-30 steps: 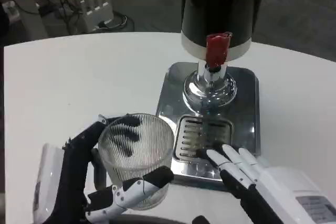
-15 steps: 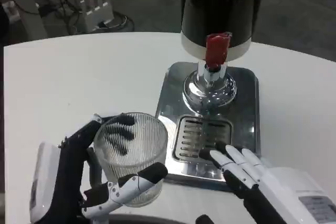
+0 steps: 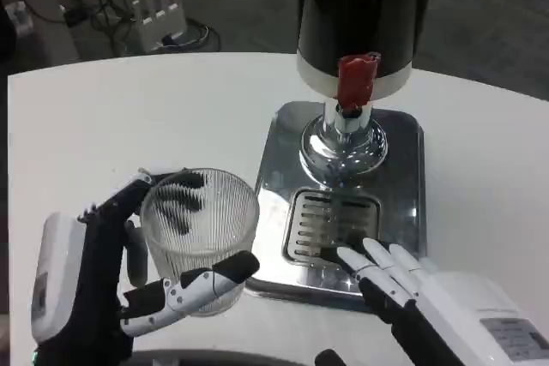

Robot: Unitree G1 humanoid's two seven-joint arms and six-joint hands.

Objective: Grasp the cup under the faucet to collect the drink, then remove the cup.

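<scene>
Spanning most of view: white table (image 3: pixel 154 117). Standing at far centre on chrome drip tray base (image 3: pixel 403 186): black drink dispenser (image 3: pixel 364 6), red tap lever (image 3: pixel 356 81) over chrome faucet (image 3: pixel 343 139). Slotted drain grate (image 3: pixel 330 225) at tray's near side. Hovering above tray's near edge: right hand (image 3: pixel 403 285), holding nothing, fingers stretched forward and slightly apart, tips above grate. Wrapping left hand (image 3: pixel 129 272) around ribbed clear glass cup (image 3: pixel 199 237), fingers behind, thumb across front. Cup upright, left of tray, off grate, away from faucet.
</scene>
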